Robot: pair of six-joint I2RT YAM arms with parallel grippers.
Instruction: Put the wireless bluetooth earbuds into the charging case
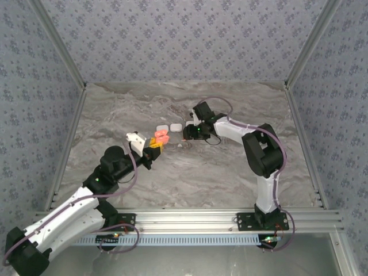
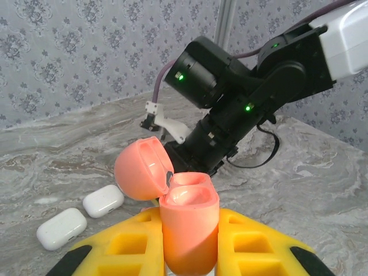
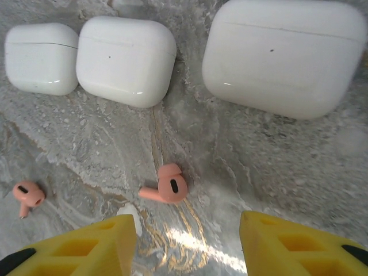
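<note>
Low over the marble table (image 1: 230, 172): the right gripper (image 3: 187, 247), yellow fingers (image 3: 118, 238) spread wide, nothing between them. Just ahead of that gap, the first salmon earbud (image 3: 167, 187), lying flat on the stone with its stem pointing left, not touching either finger. Off to the left, apart from it, the second salmon earbud (image 3: 27, 195), also flat on the stone.

Farther ahead, three closed white cases in a row: the small white case (image 3: 41, 57), the middle white case (image 3: 126, 60) right beside it, and the big white case (image 3: 284, 57) a little apart. A tiny dark dot on the front of the middle and big ones.

Squeezed tight in the left gripper (image 2: 190, 236): the salmon case (image 2: 190, 201), standing upright with its lid (image 2: 141, 169) flipped open to the left. Both grippers close together near the middle of the table.

Lots of bare marble toward the arm bases and at the far end. Metal rails (image 1: 69, 139) along the sides, flowery walls (image 1: 184, 40) behind them.
</note>
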